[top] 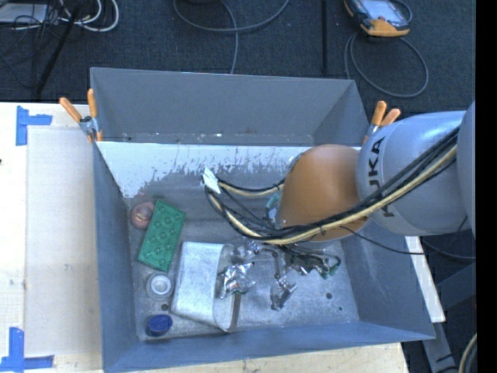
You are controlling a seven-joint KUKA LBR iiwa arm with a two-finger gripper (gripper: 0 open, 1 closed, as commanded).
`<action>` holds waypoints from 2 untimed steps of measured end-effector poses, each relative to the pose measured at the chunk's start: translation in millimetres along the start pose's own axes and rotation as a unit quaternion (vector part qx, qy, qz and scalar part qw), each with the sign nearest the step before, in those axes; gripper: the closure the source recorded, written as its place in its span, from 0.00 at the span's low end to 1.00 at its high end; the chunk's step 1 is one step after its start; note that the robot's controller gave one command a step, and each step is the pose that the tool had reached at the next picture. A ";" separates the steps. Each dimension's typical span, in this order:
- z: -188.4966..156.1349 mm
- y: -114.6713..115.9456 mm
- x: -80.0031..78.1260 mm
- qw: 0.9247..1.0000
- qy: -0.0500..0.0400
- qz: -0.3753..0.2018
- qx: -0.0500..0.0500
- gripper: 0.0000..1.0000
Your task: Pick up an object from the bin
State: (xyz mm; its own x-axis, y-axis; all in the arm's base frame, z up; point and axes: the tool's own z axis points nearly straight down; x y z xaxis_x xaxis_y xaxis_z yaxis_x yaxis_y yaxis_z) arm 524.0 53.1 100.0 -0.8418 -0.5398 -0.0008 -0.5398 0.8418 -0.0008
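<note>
On pale tabletop, grey metal bin [342, 317]: end effector [258, 282] low at front-middle, fingers apart and empty, one over the right edge of pale flat pad [194, 278] near front-left corner; closing there likely pinches only edge, slips.

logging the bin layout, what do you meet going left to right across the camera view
pink ball → green plate → grey pad → gripper; white cap and blue cap share the plate's span, so left out
</note>
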 end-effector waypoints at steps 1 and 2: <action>0.6 -16.8 -4.3 0.999 0.000 -0.048 0.000 0.00; 28.2 12.2 -10.7 0.996 -0.002 -0.090 0.001 0.00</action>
State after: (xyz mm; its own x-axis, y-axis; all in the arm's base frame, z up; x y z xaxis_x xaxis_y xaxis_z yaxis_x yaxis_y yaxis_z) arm 526.5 69.2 71.8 -0.7320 -0.6813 -0.0045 -0.6813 0.7320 -0.0034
